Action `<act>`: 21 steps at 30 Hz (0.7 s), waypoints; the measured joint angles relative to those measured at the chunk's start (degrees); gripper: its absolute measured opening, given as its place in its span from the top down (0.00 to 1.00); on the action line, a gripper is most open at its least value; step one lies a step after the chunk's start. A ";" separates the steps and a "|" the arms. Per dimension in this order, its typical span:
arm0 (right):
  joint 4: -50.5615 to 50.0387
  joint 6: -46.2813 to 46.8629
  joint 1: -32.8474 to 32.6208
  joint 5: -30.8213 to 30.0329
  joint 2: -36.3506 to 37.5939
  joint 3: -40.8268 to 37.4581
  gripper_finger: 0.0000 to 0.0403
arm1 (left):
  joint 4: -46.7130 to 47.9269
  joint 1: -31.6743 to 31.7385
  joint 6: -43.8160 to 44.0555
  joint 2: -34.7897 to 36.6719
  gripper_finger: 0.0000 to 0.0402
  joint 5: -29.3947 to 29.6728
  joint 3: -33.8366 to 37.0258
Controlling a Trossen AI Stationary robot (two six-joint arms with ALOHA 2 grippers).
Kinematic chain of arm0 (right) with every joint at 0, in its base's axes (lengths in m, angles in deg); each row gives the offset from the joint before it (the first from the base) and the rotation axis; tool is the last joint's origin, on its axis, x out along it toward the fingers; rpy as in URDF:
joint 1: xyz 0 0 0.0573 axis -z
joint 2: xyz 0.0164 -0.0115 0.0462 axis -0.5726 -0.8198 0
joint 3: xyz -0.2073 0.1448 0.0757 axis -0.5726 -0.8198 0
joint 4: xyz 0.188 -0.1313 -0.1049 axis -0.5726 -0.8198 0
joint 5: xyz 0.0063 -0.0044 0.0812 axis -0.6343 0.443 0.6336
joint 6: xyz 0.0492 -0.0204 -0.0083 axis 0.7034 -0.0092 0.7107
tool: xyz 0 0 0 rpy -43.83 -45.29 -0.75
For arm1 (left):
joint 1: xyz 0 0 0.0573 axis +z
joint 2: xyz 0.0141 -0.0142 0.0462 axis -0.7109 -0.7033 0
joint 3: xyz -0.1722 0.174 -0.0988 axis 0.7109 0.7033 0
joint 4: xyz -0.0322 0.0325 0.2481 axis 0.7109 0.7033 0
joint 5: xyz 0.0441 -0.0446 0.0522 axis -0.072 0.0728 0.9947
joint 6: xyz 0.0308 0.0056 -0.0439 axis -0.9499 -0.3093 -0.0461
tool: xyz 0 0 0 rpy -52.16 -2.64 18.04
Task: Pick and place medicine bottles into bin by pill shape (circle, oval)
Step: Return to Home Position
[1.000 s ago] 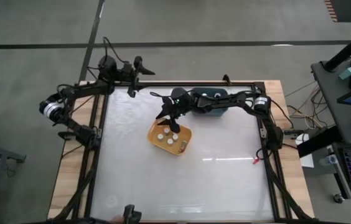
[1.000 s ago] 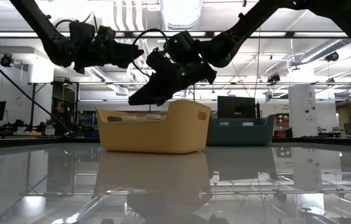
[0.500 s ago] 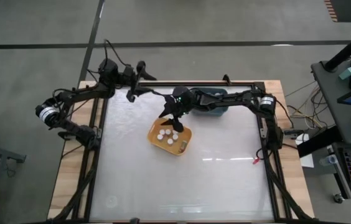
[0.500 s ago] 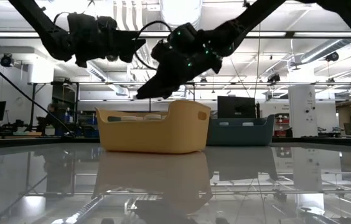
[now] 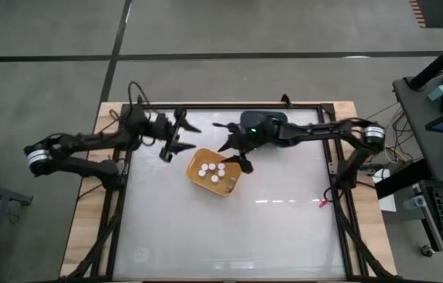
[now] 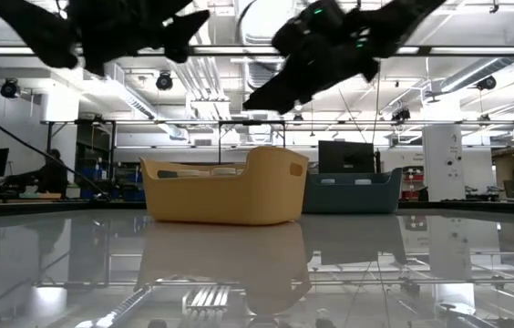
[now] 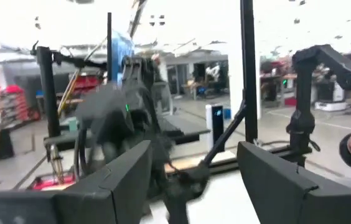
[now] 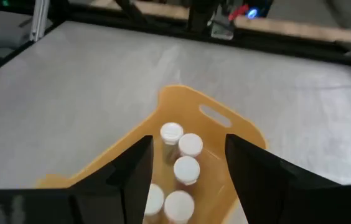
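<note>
Several white-capped medicine bottles stand upright inside the orange-yellow bin in the middle of the table; they also show in the right wrist view. The dark teal bin sits behind it toward the far edge, partly under my right arm. My right gripper hangs open above the orange bin's far right rim, holding nothing. My left gripper hovers open, high above the table just left of the orange bin, fingers level.
The white tabletop lies bare in front of the bins. A dark frame runs round the table edges. In the low view both bins stand side by side, with both grippers well above them.
My right gripper has risen from just over the orange bin and drawn back toward the table's right edge. My left gripper has swung from the far left corner toward the near edge, ending up beside the orange bin, still high.
</note>
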 joint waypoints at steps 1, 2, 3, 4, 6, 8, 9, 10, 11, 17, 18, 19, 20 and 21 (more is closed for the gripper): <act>1.66 0.38 -0.31 -0.72 1.61 -2.08 0.53 | 2.18 -1.94 -1.54 1.91 0.45 2.64 1.10; 3.47 0.75 -0.61 -1.40 3.54 -4.41 0.53 | 4.60 -3.73 -3.32 3.79 0.47 5.97 1.98; 4.99 1.02 -0.91 -1.84 5.45 -6.70 0.54 | 7.37 -5.54 -5.00 5.80 0.48 9.94 2.83; 6.21 1.14 -1.27 -1.85 7.14 -8.76 0.54 | 10.75 -7.47 -6.67 7.87 0.50 13.78 3.70; 9.83 1.98 -1.68 -1.99 10.96 -12.96 0.55 | 18.27 -10.93 -9.02 11.58 0.53 20.84 4.33; 12.67 2.66 -2.01 -1.83 14.74 -16.85 0.55 | 25.85 -13.77 -9.94 15.32 0.57 25.09 4.62; 14.34 2.88 -2.01 -1.86 16.83 -18.73 0.56 | 29.24 -14.93 -10.60 17.19 0.59 26.19 4.64; 15.27 3.12 -1.98 -1.95 18.79 -20.69 0.56 | 32.18 -15.97 -11.09 19.07 0.61 26.76 4.85; 16.16 3.18 -1.96 -1.93 20.75 -22.59 0.56 | 34.41 -16.72 -11.33 20.86 0.63 27.03 5.26; 21.08 4.17 -1.97 -1.94 32.91 -32.73 0.57 | 38.77 -18.36 -10.83 32.72 0.75 27.12 11.59; 21.44 4.38 -1.95 -1.96 34.92 -34.22 0.57 | 38.70 -18.37 -10.83 34.57 0.77 27.12 12.81; 21.66 4.66 -1.95 -2.00 36.75 -35.50 0.57 | 38.77 -18.35 -10.81 36.41 0.79 27.19 14.04; 21.71 5.05 -1.95 -2.02 38.67 -36.70 0.57 | 38.96 -18.35 -10.81 38.04 0.81 27.51 15.30; 21.70 5.48 -1.95 -2.02 40.50 -37.86 0.57 | 38.99 -18.35 -10.81 39.49 0.83 27.97 16.46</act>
